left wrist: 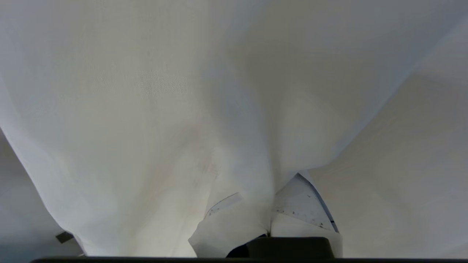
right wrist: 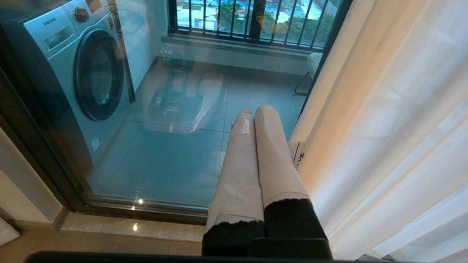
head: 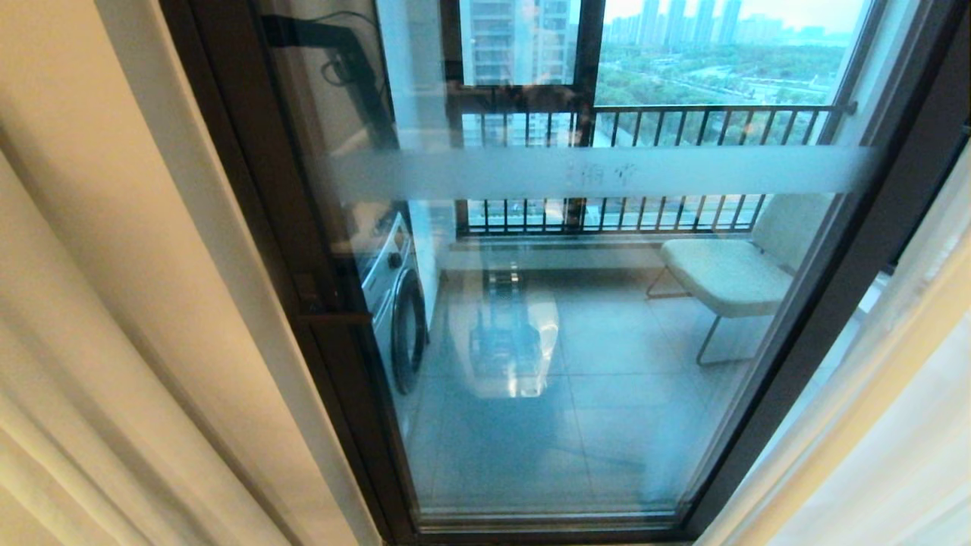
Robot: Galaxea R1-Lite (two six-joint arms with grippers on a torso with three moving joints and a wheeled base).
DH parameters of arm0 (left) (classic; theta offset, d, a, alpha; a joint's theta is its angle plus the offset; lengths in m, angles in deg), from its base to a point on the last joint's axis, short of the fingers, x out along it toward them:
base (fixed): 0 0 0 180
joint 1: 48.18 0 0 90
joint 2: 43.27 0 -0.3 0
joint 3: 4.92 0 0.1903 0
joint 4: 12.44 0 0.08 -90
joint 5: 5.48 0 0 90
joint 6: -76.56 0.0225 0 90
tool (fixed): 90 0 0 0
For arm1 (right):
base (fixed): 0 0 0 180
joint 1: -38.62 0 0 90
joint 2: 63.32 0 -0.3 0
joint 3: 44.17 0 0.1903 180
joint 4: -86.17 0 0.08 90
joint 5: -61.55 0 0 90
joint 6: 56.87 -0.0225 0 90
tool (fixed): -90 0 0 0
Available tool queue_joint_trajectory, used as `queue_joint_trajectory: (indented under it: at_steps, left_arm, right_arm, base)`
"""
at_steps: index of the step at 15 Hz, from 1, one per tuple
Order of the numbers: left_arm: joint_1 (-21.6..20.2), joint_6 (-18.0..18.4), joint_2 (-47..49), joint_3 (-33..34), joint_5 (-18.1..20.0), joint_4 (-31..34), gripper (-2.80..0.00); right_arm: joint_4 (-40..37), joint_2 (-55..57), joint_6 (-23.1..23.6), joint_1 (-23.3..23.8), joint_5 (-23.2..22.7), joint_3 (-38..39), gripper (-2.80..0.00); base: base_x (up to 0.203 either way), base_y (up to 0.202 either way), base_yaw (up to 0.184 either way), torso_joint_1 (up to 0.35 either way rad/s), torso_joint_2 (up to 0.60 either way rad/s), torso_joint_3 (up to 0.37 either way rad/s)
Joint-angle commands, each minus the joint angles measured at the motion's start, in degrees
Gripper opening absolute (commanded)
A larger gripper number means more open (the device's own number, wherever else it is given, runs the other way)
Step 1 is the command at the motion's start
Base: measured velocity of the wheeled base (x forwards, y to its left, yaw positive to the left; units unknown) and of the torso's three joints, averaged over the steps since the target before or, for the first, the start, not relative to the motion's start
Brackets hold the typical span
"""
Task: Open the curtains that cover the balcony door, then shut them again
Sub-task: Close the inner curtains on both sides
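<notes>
Curtains [head: 114, 318] pulled apart to both sides; balcony door [head: 576, 318] glass uncovered btwn them, dark frame showing. Washing machine [head: 394, 303] and chair [head: 732, 273] visible on balcony thru glass. Left gripper [left wrist: 270, 226] buried in white curtain fabric, fingers pinched on a fold of it. Right gripper [right wrist: 256, 113] low, near right-side curtain, 2 taped fingers pressed together, holding nothing.

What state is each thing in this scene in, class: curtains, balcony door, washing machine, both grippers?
curtains: drawn apart to both sides, glass uncovered.
balcony door: closed.
washing machine: door shut.
left gripper: shut on curtain fabric.
right gripper: shut, empty, beside the right-hand curtain.
</notes>
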Motion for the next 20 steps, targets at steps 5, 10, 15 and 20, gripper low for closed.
queue_joint_trajectory:
  at_steps: [5, 10, 15, 20]
  left_arm:
    - [1.25, -0.21, -5.22, 1.27, -0.04, 0.01, -2.8]
    - [6.43, -4.36, -10.18, 2.94, -0.44, 0.22, -2.8]
    - [12.9, -4.69, -16.79, 9.33, -0.25, 0.18, -2.8]
    - [21.07, -5.16, -20.03, 10.0, -0.27, 0.47, -2.8]
  right_arm:
    - [-0.02, 0.07, 0.05, 0.0, -0.03, 0.0, -2.8]
    - [-0.02, 0.07, 0.05, 0.0, -0.03, 0.0, -2.8]
    - [-0.02, 0.07, 0.05, 0.0, -0.03, 0.0, -2.8]
    - [-0.02, 0.07, 0.05, 0.0, -0.03, 0.0, -2.8]
  base:
    - [0.0, 0.0, 0.0, 0.0, 0.0, 0.0]
    - [0.0, 0.0, 0.0, 0.0, 0.0, 0.0]
    - [0.0, 0.0, 0.0, 0.0, 0.0, 0.0]
    - [0.0, 0.0, 0.0, 0.0, 0.0, 0.0]
